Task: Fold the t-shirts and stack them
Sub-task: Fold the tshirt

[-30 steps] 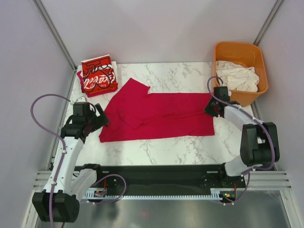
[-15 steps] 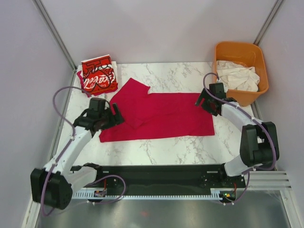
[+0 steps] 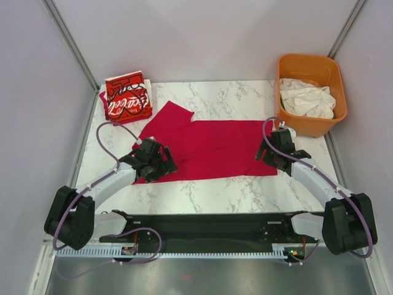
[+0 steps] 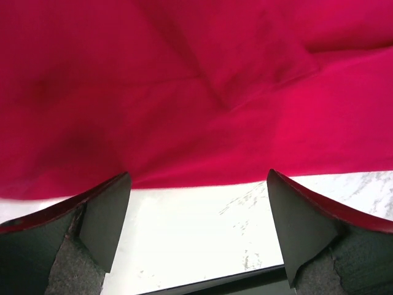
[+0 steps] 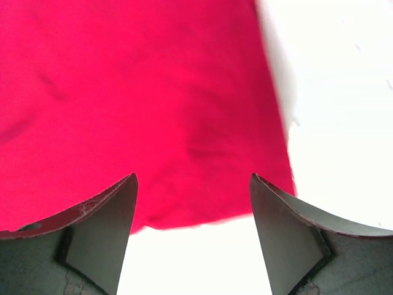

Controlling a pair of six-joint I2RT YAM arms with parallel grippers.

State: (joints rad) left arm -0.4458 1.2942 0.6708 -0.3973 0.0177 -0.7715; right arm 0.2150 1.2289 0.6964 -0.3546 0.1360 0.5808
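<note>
My left gripper [image 3: 156,163] and my right gripper [image 3: 273,153] both stand spread wide with nothing between the fingers. Each is at a near corner of the plain crimson red cloth t-shirt [image 3: 215,147], which lies flat on the white marble-patterned table [image 3: 215,92], its long axis running left to right across both my arms. In each wrist view the near hem sits just ahead of my fingertips, so neither arm is nearer. I judge the fold needs both to pinch that edge together and carry it away from me.
</note>
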